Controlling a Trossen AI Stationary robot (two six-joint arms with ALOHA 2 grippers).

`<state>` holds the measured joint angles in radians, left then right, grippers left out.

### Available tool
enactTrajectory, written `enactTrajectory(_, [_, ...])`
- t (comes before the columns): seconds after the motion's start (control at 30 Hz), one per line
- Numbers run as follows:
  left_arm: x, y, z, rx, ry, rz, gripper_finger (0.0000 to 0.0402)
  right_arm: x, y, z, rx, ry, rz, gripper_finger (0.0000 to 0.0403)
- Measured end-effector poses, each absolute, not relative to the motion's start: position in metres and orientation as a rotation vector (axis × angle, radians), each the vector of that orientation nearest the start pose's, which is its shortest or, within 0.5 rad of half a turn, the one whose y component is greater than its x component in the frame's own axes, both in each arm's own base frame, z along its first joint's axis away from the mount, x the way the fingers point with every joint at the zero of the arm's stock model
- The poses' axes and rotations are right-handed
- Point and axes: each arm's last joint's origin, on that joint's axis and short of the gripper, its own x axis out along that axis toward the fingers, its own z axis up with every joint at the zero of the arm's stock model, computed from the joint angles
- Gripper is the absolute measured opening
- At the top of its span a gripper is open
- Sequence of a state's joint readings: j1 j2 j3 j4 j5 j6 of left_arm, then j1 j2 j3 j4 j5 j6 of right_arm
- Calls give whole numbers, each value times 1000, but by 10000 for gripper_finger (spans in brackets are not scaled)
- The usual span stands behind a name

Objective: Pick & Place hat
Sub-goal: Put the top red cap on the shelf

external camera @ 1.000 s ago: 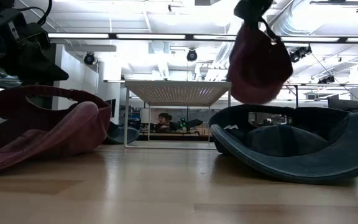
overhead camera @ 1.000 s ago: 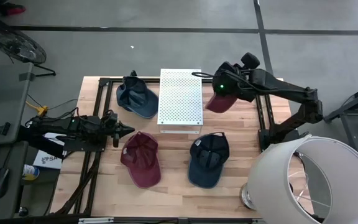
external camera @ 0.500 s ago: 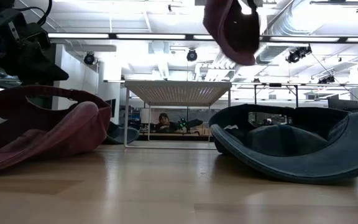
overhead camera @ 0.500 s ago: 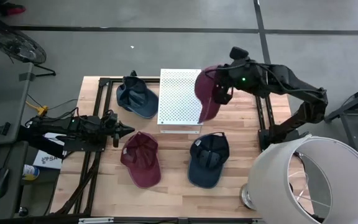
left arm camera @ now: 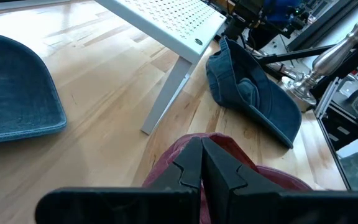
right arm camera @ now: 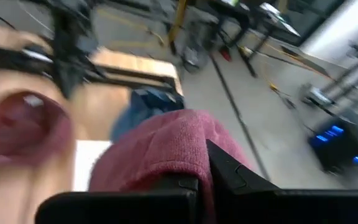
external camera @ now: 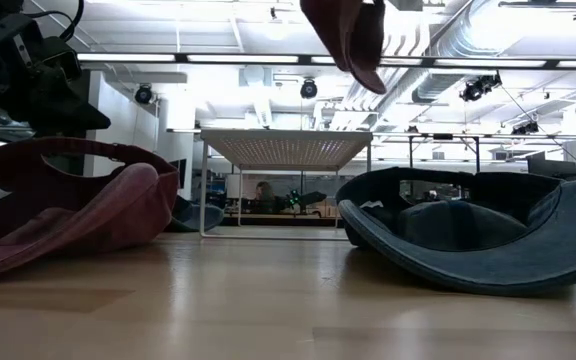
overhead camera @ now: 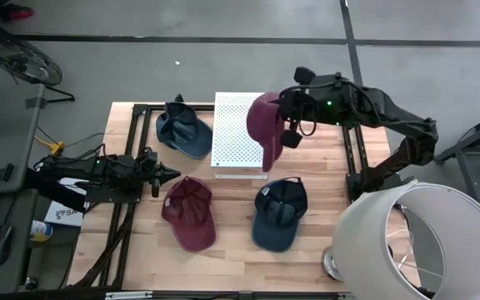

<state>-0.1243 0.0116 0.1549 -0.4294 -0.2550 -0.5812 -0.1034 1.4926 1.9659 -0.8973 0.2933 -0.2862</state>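
My right gripper (overhead camera: 287,127) is shut on a maroon cap (overhead camera: 263,127) and carries it in the air over the right part of the white perforated stand (overhead camera: 240,133). In the low view this cap (external camera: 348,35) hangs high above the stand (external camera: 288,148). A second maroon cap (overhead camera: 190,212), a navy cap (overhead camera: 279,212) and a blue denim cap (overhead camera: 183,131) lie on the table. My left gripper (overhead camera: 169,175) waits shut near the table's left side, just above the lying maroon cap (left arm camera: 229,165). My right gripper pinches the carried maroon cap by a fold of its cloth (right arm camera: 185,140), next to one finger (right arm camera: 229,171); which part of the cap this is, I cannot tell. The cap is lifted clear and hangs below the fingers, over the stand.
A large white lampshade (overhead camera: 423,242) on a metal base (overhead camera: 336,262) stands at the table's near right corner. A black frame (overhead camera: 355,154) runs along the table's right side. Bare wood (overhead camera: 232,250) shows along the near edge.
My right gripper has carried the maroon cap toward the table's left, from beside the stand's right edge to over its right part, and higher. The cap has swung and turned about while hanging from the fingers. The left arm has kept still.
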Motion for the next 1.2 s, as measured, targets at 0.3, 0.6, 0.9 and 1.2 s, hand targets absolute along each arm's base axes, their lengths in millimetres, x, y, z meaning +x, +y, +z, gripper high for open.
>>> enactTrajectory(0.3, [82, -3, 174, -523, 234, 207, 3, 279, -41, 502, -219, 343, -232, 0])
enactTrajectory(0.6, [82, -3, 175, -525, 223, 204, 3, 278, -47, 502, -194, 342, -253, 0])
enactTrajectory(0.9, [83, -3, 176, -577, 213, 208, 3, 278, -48, 502, -200, 347, -280, 0])
enactTrajectory(1.2, [83, -3, 177, -579, 197, 217, 3, 278, -47, 501, -199, 347, -266, 0])
